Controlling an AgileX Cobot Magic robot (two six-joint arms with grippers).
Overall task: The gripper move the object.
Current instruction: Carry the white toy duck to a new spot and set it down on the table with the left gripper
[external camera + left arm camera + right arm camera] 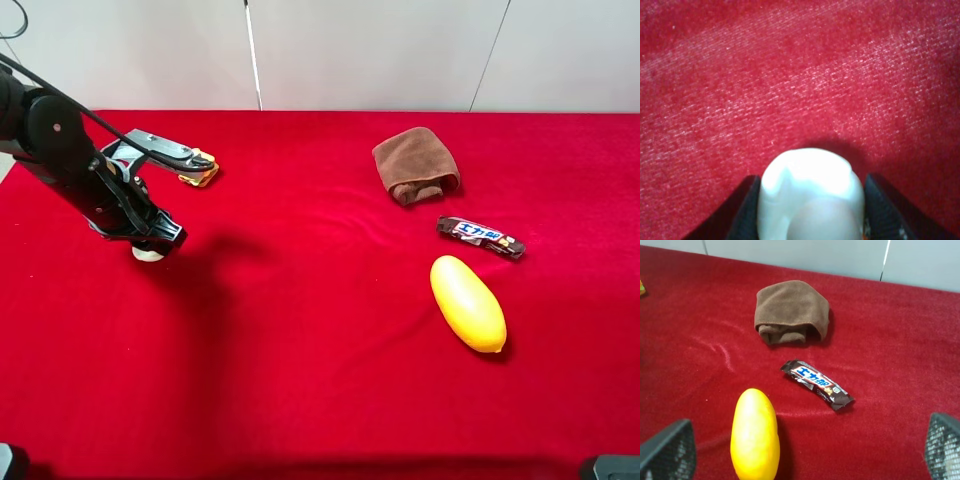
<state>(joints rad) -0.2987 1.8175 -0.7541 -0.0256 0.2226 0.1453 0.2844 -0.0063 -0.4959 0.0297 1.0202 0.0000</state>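
Note:
The small cream-white rounded object [148, 254] lies on the red cloth at the left, mostly hidden under my left gripper [155, 240]. In the left wrist view the object [810, 190] sits between the two black fingers [745, 212], which press on both its sides just above the cloth. My left gripper [812, 220] is shut on it. My right gripper [805, 447] is open wide and empty. Its fingers [667, 452] stand apart above the cloth near the yellow fruit.
An orange-yellow toy sandwich [198, 170] lies behind the left arm. At the right are a folded brown cloth [416, 163], a wrapped chocolate bar [480, 237] and a large yellow oval fruit [467, 302]. A red cloth [300, 330] covers the table.

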